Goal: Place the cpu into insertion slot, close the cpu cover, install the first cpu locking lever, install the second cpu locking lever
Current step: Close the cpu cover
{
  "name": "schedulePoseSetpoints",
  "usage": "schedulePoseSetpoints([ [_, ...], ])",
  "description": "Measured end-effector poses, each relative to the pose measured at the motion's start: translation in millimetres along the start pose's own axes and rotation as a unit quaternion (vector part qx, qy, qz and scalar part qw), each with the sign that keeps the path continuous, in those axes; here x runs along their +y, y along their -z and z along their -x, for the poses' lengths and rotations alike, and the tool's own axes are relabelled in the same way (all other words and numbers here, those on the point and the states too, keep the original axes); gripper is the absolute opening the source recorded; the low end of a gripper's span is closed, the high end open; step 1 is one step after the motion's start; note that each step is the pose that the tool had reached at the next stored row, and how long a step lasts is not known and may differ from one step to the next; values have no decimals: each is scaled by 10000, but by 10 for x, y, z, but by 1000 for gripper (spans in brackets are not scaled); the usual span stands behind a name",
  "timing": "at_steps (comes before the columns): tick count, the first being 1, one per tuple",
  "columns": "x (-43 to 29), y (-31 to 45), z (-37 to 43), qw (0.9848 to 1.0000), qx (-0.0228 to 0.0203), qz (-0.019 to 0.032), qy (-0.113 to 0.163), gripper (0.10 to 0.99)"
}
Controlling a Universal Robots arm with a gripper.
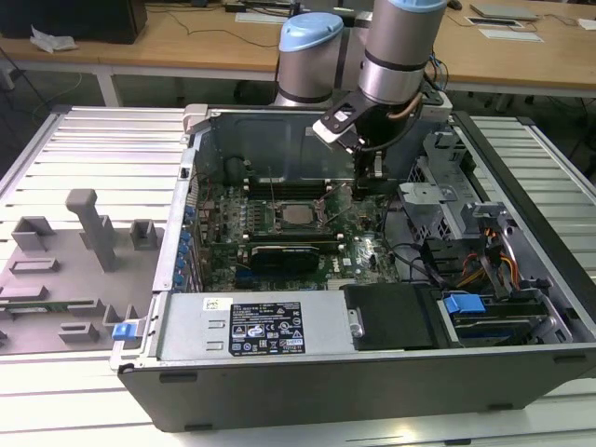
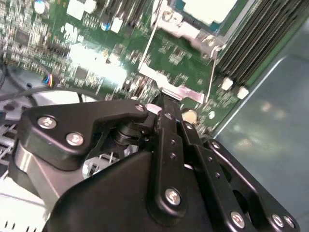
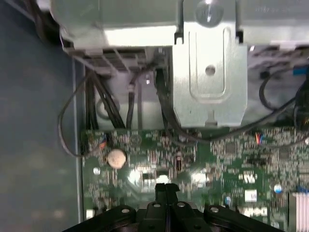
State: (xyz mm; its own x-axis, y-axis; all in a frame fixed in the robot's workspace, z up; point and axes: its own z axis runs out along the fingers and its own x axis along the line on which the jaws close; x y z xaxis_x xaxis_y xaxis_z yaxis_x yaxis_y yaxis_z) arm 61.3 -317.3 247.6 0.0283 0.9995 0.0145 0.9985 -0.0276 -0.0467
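Here, jaws together, near cpu cover (image 2: 182, 30) edge

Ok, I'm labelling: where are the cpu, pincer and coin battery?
cpu (image 1: 300, 214), exterior view, middle of its metal top.
pincer (image 3: 166, 187), first wrist view, between its shut fingertips.
coin battery (image 3: 116, 158), first wrist view, centre of its face.

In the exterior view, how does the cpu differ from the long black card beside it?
The cpu is small and square; the black card is long and far larger. The cpu's top is silver-grey metal; the card's is dark. Both sit on the green motherboard inside the case.
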Motion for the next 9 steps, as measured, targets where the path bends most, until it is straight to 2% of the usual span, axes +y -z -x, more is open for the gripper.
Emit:
schedulePoseSetpoints([
  [2, 6, -1, 0, 9999, -4, -156, -1, 106],
  [6, 4, -1, 0, 9999, -5, -165, -2, 106],
  [9, -85, -5, 2, 9999, -3, -121, -2, 106],
])
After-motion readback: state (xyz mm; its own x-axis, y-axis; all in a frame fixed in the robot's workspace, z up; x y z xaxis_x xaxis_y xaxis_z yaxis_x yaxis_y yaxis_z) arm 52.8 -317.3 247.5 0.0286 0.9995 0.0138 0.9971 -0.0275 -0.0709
